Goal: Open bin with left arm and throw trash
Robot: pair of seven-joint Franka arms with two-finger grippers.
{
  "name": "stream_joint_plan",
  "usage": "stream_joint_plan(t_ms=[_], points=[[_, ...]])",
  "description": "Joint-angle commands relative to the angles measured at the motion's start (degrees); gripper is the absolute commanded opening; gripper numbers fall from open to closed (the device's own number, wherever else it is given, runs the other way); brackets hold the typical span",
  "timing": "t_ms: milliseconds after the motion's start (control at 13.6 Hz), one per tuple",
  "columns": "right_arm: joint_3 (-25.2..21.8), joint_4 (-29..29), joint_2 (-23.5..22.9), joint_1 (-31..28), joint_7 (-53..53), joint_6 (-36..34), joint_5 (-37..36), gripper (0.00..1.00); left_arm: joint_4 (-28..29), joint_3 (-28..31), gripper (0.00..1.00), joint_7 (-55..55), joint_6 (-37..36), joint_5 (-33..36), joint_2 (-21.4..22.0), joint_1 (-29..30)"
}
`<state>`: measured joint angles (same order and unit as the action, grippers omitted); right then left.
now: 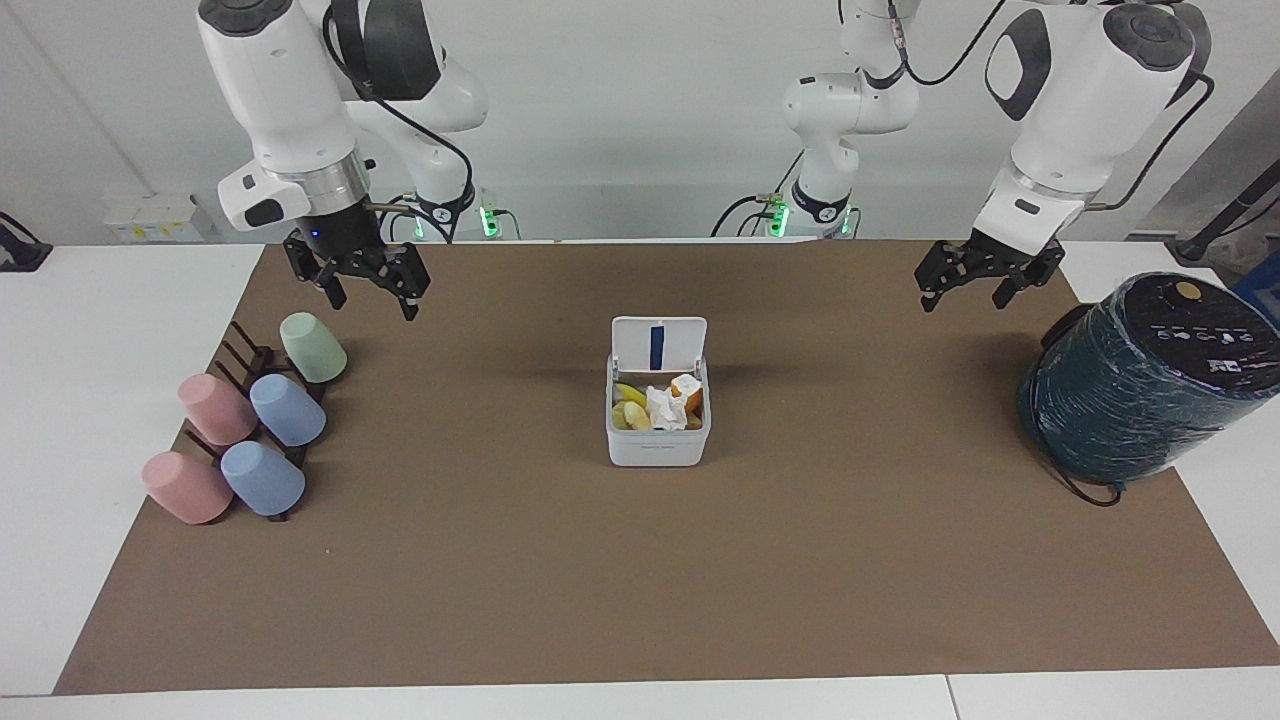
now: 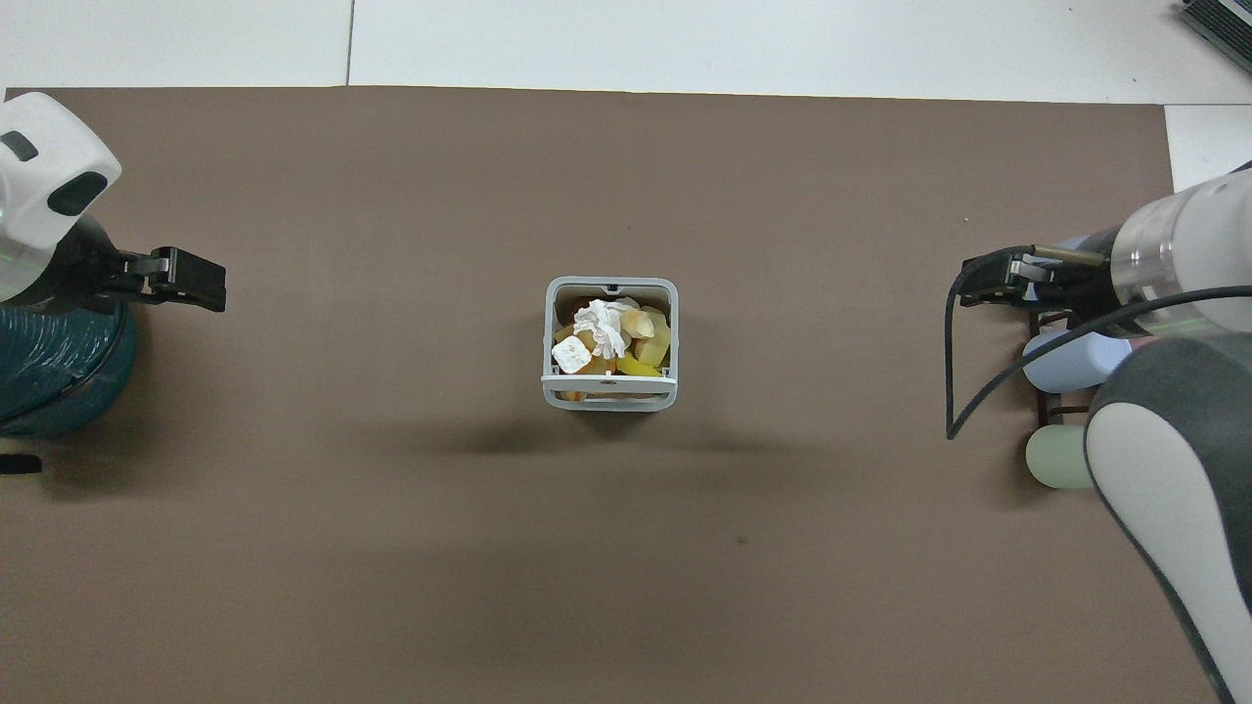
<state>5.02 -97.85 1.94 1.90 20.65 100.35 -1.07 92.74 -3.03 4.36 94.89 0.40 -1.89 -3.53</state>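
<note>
Bin (image 1: 657, 430) lid's up at 12 o'clock, trash (image 1: 660, 405) inside, so probably just park both empty, fingers-apart grippers, left (image 1: 985, 282) and right (image 1: 358, 283), clear.

open bin (image 2: 609, 396) mid-mat held tissue (image 2: 604, 326) and food scraps, left gripper (image 2: 201, 281) and right gripper (image 2: 983, 282) hung at opposite ends
</note>
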Motion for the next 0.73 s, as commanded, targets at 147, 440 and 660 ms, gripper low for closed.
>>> stream_joint_plan(t_ms=[147,440,660], points=[[0.7,5.3,-1.0,-2.5,-3.3,-8.1,0.6,1.0,2.4,0.3,1.0,-0.3,0.6,-0.5,2.0,-0.1],[0.6,5.1,-0.9,-3.4,-7.7,-8.9,0.3,1.0,2.4,0.3,1.0,-0.3,0.6,-0.5,2.0,-0.1],[-0.4,4.8,-0.8,-2.7,-8.0,-10.0,0.5,1.0,2.4,0.3,1.0,-0.3,0.6,-0.5,2.1,-0.1]])
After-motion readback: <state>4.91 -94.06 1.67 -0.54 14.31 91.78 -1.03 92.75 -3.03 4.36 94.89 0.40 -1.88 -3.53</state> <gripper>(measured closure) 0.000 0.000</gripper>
